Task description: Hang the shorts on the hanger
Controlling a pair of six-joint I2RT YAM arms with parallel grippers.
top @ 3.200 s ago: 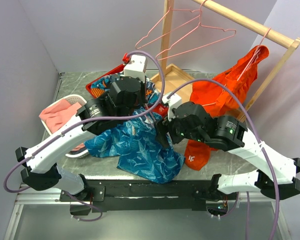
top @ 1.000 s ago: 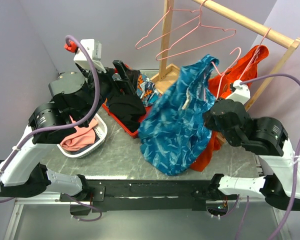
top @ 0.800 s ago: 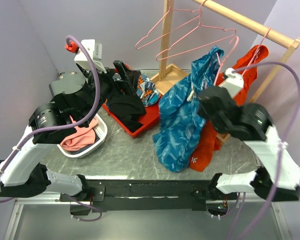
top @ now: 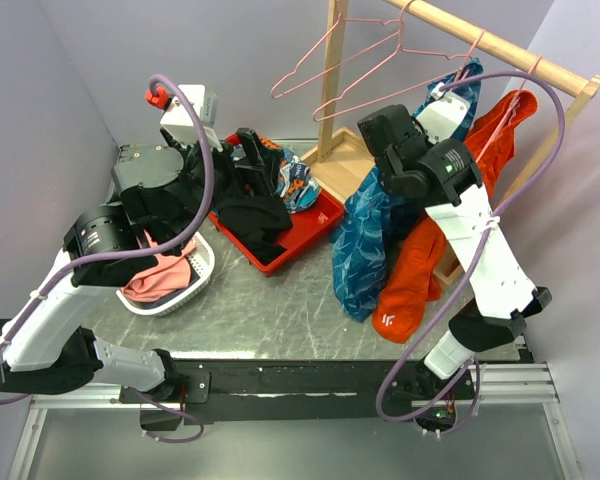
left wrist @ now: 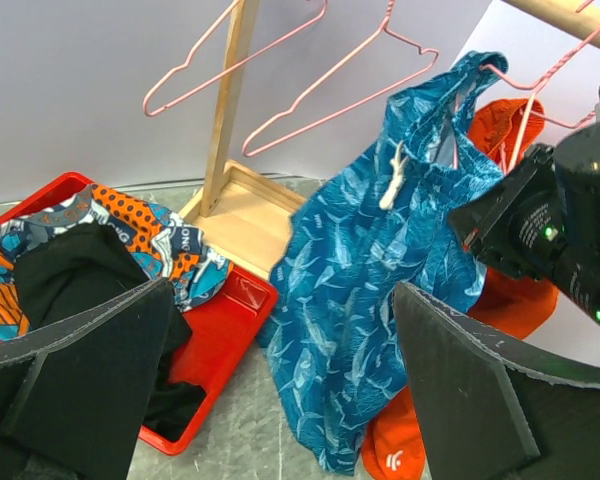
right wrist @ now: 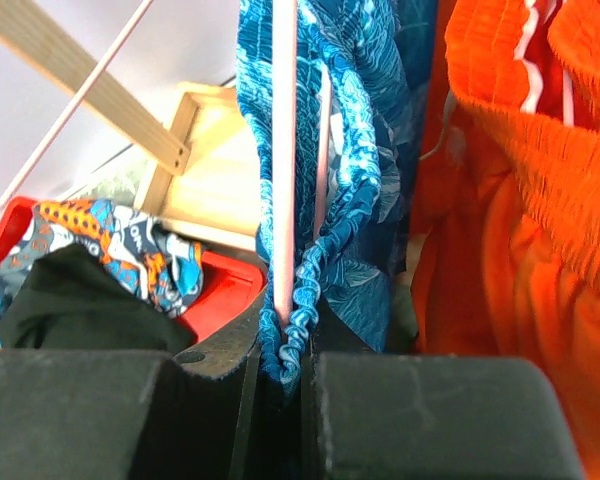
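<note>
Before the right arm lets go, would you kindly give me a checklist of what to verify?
1. Right fingers shut on the teal leaf-print fabric shorts and thin pink wire hanger: ok.
2. Hanger hook seated over the wooden rail: cannot tell.
3. Shorts hanging clear of the plain orange garment: not ok, they hang close side by side.
4. Left fingers open and away from the shorts: ok.

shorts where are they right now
Top view, right side: the shorts hang by the rail, pinched together with a pink hanger by the right gripper, the orange garment just to their right.
</note>
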